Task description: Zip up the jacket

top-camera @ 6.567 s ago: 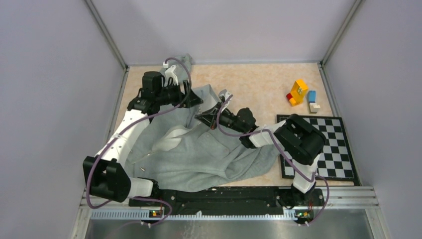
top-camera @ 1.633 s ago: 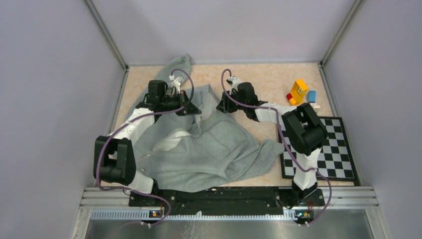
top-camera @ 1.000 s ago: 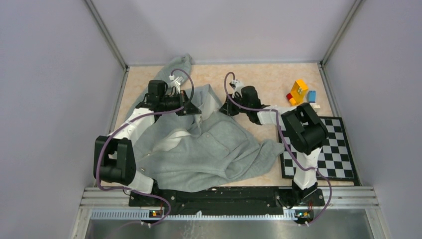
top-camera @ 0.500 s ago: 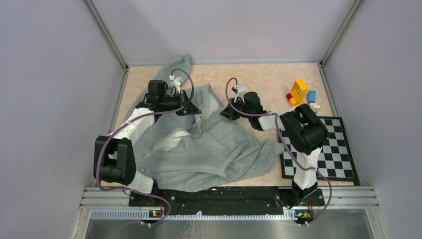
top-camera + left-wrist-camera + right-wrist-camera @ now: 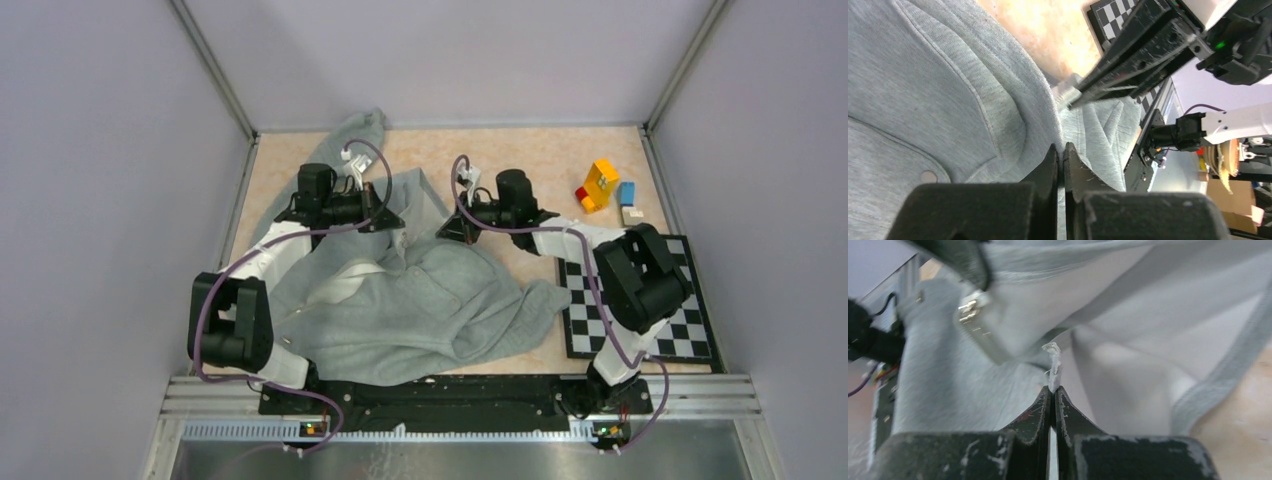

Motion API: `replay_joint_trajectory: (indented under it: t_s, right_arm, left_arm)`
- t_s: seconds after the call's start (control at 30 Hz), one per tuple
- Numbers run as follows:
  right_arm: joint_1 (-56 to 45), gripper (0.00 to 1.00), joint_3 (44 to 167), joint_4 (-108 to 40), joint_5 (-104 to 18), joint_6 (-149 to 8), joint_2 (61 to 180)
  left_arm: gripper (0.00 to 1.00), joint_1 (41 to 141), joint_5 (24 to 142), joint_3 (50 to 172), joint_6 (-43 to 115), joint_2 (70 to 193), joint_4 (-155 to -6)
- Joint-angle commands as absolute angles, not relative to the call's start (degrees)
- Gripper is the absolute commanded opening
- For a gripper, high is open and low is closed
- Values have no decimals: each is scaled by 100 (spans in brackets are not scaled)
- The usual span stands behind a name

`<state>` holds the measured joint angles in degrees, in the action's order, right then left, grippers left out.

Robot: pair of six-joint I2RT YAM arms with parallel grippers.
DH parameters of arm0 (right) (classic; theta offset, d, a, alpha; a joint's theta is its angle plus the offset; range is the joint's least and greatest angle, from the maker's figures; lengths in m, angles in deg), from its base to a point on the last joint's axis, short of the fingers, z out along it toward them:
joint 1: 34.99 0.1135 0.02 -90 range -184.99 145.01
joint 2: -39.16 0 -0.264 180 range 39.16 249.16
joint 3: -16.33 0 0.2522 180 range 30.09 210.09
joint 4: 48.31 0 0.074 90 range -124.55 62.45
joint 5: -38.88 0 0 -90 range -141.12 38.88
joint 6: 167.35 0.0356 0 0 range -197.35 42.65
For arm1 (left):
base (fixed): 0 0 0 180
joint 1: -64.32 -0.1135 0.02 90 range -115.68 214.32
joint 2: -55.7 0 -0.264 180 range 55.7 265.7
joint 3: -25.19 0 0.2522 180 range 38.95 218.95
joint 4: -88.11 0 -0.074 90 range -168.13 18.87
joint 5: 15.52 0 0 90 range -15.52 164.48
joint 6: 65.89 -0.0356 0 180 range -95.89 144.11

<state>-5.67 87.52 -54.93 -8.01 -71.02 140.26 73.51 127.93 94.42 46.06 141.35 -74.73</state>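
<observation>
The light grey jacket (image 5: 420,300) lies rumpled across the left and middle of the table, one sleeve (image 5: 360,128) reaching the back wall. My left gripper (image 5: 397,220) is at its upper edge. In the left wrist view the left gripper (image 5: 1058,147) is shut on a raised fold of the jacket (image 5: 948,95). My right gripper (image 5: 444,228) is close beside it, to the right. In the right wrist view the right gripper (image 5: 1052,388) is shut on a thin white end of zipper tape (image 5: 1054,365). A small metal zipper piece (image 5: 970,306) sits on the white lining nearby.
Toy blocks stand at the back right: a yellow-orange one (image 5: 600,183), a blue one (image 5: 626,192) and a white one (image 5: 632,213). A checkerboard mat (image 5: 660,320) lies under the right arm. Walls enclose the table; a metal rail (image 5: 460,405) runs along the front.
The right gripper has moved down and is shut on the white tape end, and the right arm's elbow has swung out to the right. The left arm has moved down and shut its gripper on the fold.
</observation>
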Motion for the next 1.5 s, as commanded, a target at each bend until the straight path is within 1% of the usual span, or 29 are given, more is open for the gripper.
replay_joint_trajectory:
  t_s: [0.0,0.1,0.17,0.37,0.5,0.6,0.67,0.77,0.87,1.07,1.2,1.3,1.37,1.47]
  right_arm:
    - [-591,0,8790,-4898,460,-7472,13455]
    - [-588,0,8713,-4874,656,-7428,13223]
    - [-554,0,8668,-4952,858,-7370,13150]
    - [-456,0,8835,-4641,855,-7464,13214]
    - [-400,0,8807,-4580,781,-7465,13174]
    - [-405,0,8800,-4536,660,-7510,13206]
    - [-405,0,8832,-4495,290,-7486,13232]
    - [-405,0,8870,-4338,-219,-7521,13278]
    - [-405,0,8914,-4283,-308,-7543,13355]
    - [-385,0,8877,-4590,162,-7503,13447]
    - [-262,0,8924,-4833,553,-7525,13431]
    - [-95,0,9202,-4468,732,-7855,13549]
    - [-49,0,9379,-4101,945,-8038,13615]
    - [-36,0,9301,-4093,1159,-8096,13507]
  left_arm:
    - [0,7455,12601,9315,3814,13840,-8000]
    - [0,7498,12581,9437,3565,13911,-7973]
    - [0,7552,12830,9599,3291,13994,-8006]
    - [0,7783,13781,10219,2470,14435,-7670]
    - [0,7847,14243,10100,2193,14469,-7744]
    - [0,7876,14496,9780,2378,14270,-8487]
    - [0,7911,14635,9685,2384,14206,-8658]
    - [0,7926,14602,9679,2377,14113,-8581]
    - [0,7926,14580,9665,2328,13985,-8543]
    - [0,7965,14740,9578,2391,13796,-8806]
    - [0,8065,14609,9669,2342,14002,-8647]
    - [0,8146,14493,9845,1951,14082,-8182]
    - [0,8143,14470,9847,1895,14079,-8148]
    - [0,8141,14420,9869,1739,14077,-8001]
